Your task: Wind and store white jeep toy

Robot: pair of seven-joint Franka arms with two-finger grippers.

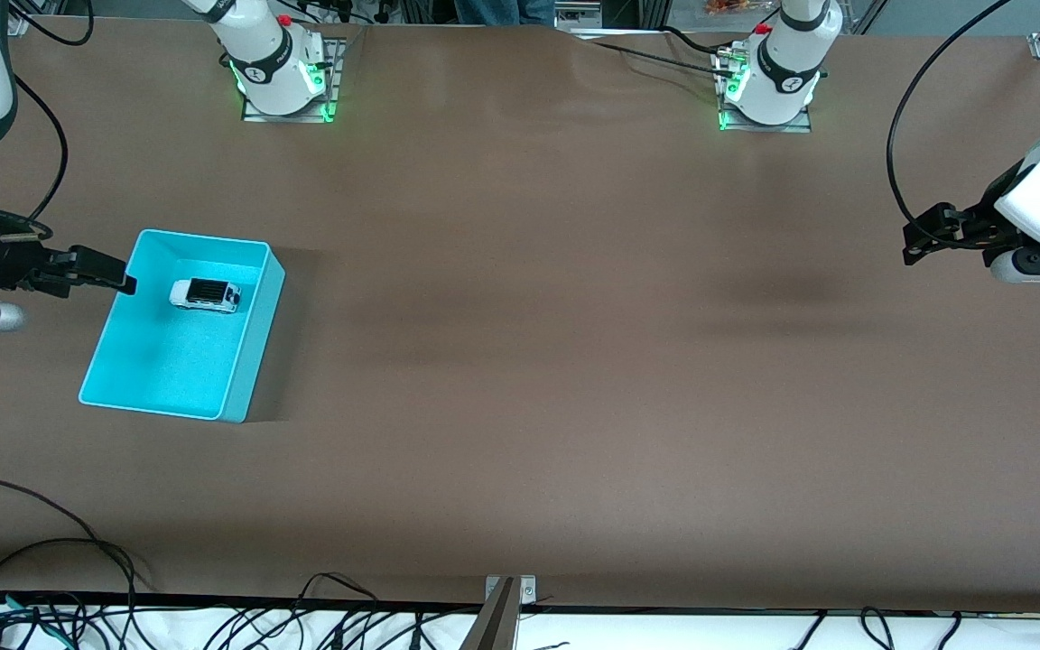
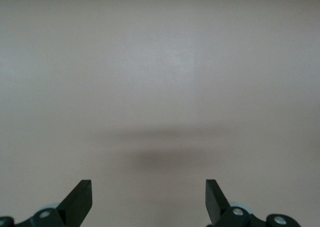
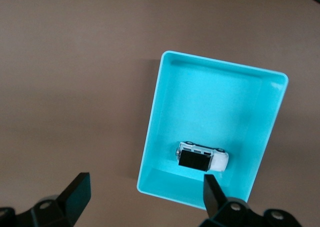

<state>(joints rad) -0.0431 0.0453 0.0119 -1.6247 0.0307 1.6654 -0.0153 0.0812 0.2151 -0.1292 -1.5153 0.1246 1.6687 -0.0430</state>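
Observation:
The white jeep toy (image 1: 205,294) with its black roof panel lies inside the turquoise bin (image 1: 240,361), in the part of the bin farther from the front camera. It also shows in the right wrist view (image 3: 202,157), in the bin (image 3: 150,132). My right gripper (image 1: 114,271) hovers over the bin's rim on the side toward the right arm's end of the table. It is open and empty (image 3: 145,194). My left gripper (image 1: 922,235) waits over bare table at the left arm's end, open and empty (image 2: 149,197).
The brown table (image 1: 538,361) spreads between the bin and the left gripper. Black cables (image 1: 51,578) trail along the table's front edge. A metal clamp (image 1: 502,614) sits at the middle of that edge. The arm bases (image 1: 281,72) stand along the table's back edge.

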